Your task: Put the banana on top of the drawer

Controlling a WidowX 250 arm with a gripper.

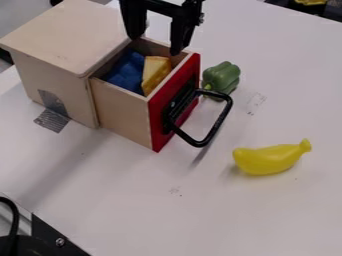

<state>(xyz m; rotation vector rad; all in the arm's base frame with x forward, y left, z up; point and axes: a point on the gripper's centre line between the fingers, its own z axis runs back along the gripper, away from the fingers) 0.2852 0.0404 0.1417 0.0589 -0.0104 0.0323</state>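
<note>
Hanging at the view's top edge, the tool [156, 44] is open fairly wide, its 2 fingers well apart w/ nothing held btwn them. It's over the back part of the pulled-out drawer [123, 112], nr the front edge of the wooden cabinet [73, 32].

Banana [267, 160] lies on its side on the white bench [267, 215], toward the view's R, well apart from tool & cabinet. Its narrow stem end pts to the upper R, the fat rounded end to the L. It's lower in view than the black handle [218, 125] & to the R of it.

Drawer has plain wood sides & a red front [158, 130]; the handle sticks out from that front. Inside, side by side: a blue item [125, 74], can't tell what, & a yellow wedge [155, 71] leaning up nr the red front. Green pepper [224, 77] sits on the bench just beyond the drawer front, nr the handle's upper end.

Gray tape [52, 120] runs from the cabinet's side onto the bench. Bottom L corner: black part w/ a screw [60, 242], plus a black cable [13, 217].
</note>
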